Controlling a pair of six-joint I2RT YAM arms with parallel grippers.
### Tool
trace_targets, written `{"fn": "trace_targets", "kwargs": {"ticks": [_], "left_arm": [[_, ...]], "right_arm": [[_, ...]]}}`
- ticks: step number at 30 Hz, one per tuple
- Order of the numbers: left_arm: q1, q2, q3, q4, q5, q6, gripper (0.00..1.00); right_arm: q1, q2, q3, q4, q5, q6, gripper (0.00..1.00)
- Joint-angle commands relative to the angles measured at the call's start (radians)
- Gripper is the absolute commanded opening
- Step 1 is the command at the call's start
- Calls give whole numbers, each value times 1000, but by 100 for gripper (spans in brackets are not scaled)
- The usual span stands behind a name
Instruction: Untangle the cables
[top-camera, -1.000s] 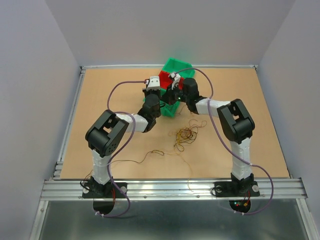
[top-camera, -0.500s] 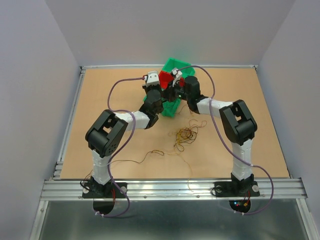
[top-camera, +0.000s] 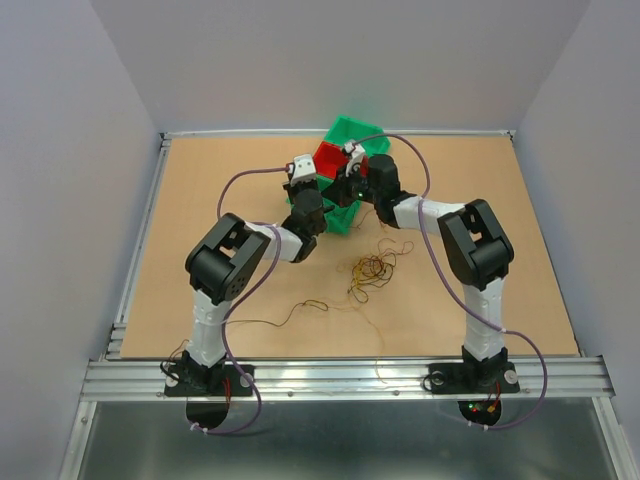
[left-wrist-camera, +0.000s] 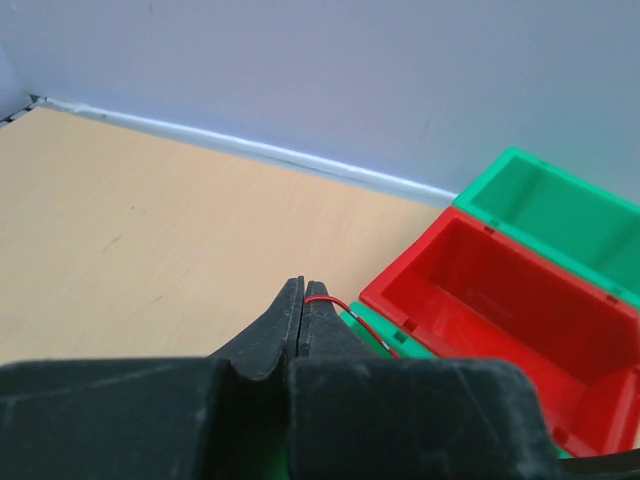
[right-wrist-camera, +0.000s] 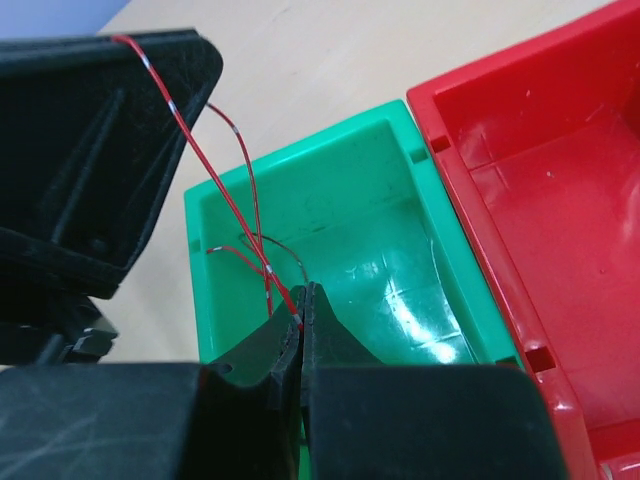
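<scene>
Cables (top-camera: 370, 268) lie in a small, messy clump on the tan wooden worktop (top-camera: 220, 170), in front of the right arm. One loose curly strand (top-camera: 300, 312) lies apart from the clump, closer to the left arm. More thin strands trail toward the near edge.

The worktop is flat and light brown, like board. A silver metal rail (top-camera: 350, 375) runs along its near edge, and thin metal strips run along its sides and back. Plain, pale grey-purple walls (top-camera: 330, 60) stand on three sides, like a box.

At the back of the worktop sit some plastic bins. A red bin (right-wrist-camera: 540, 180) sits right beside a green bin (right-wrist-camera: 340, 190), side to side. A second green bin (left-wrist-camera: 560, 215) sits on the far side of the red one.

Both arms reach to the bins, and their tips are close together. The left fingers (left-wrist-camera: 293, 305) are pressed tight together, and a little loop of thin red wire pokes out at their tip. The right fingers (right-wrist-camera: 316, 305) are also pressed tight together and pinch the red wire (right-wrist-camera: 212, 172). The wire runs from the right fingers up to the black left fingers. It hangs over the first green bin. A few more thin loops of it curl just above the floor of that bin.
</scene>
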Motion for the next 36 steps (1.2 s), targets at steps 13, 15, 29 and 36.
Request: {"fn": "trace_targets", "kwargs": {"ticks": [13,15,29,36], "left_arm": [[36,-139,-160,161,139,-144,0],[36,-157,-170,107,237,-159,0],[36,-189,-158,-76,402,-187,0],[33,-148,-134,-90,390,-159,0]], "right_arm": [[-28,-16,-71,-101,5,-52,37],[-31,-25,-76,-98,6,-52,43],[-41,-180,-255,81,100,1,57],[-55,-263,-338,123,114,9,59]]}}
